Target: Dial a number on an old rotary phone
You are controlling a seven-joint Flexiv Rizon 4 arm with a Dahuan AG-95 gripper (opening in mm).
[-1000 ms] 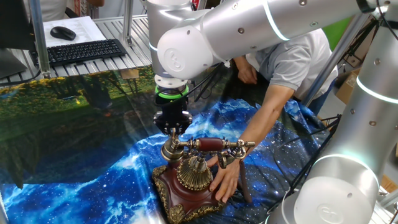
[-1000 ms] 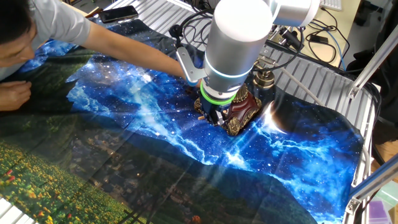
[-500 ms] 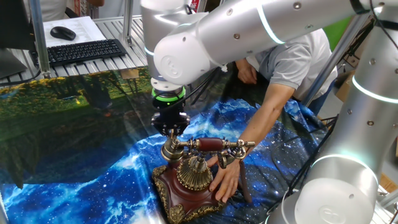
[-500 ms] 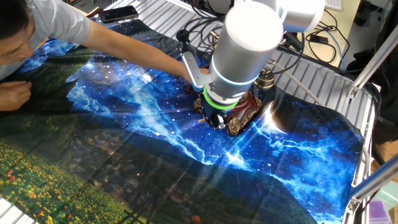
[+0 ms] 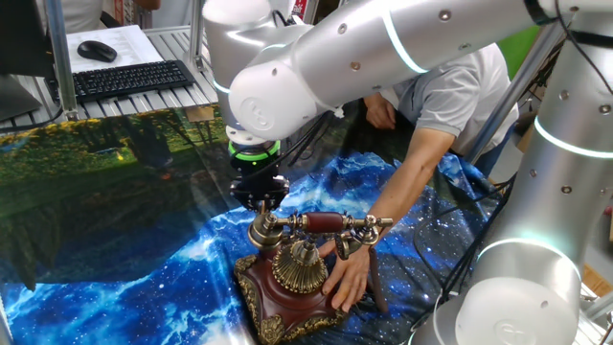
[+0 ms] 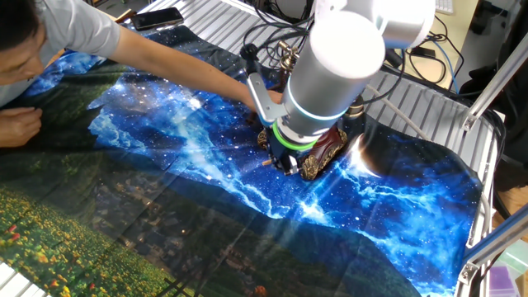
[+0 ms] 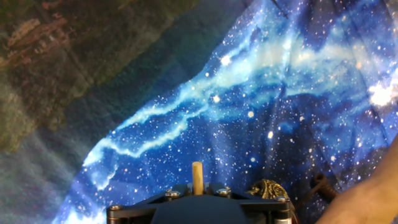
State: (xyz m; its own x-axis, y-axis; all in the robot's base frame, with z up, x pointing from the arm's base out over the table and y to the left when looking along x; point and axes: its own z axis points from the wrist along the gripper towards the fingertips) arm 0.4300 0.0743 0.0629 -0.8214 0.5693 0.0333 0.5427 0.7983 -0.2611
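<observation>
The pincer (image 5: 259,201), clamped on a wooden peg (image 7: 197,177), needed lowering squarely into the rotary phone's (image 5: 292,280) brass dial (image 5: 299,268)

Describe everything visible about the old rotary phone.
The old rotary phone has a dark red-brown square base with ornate brass trim, a ribbed brass dial dome, and a brass handset with a reddish handle resting across the top. It stands upright on the starry blue cloth. A person's hand rests against its side.
</observation>
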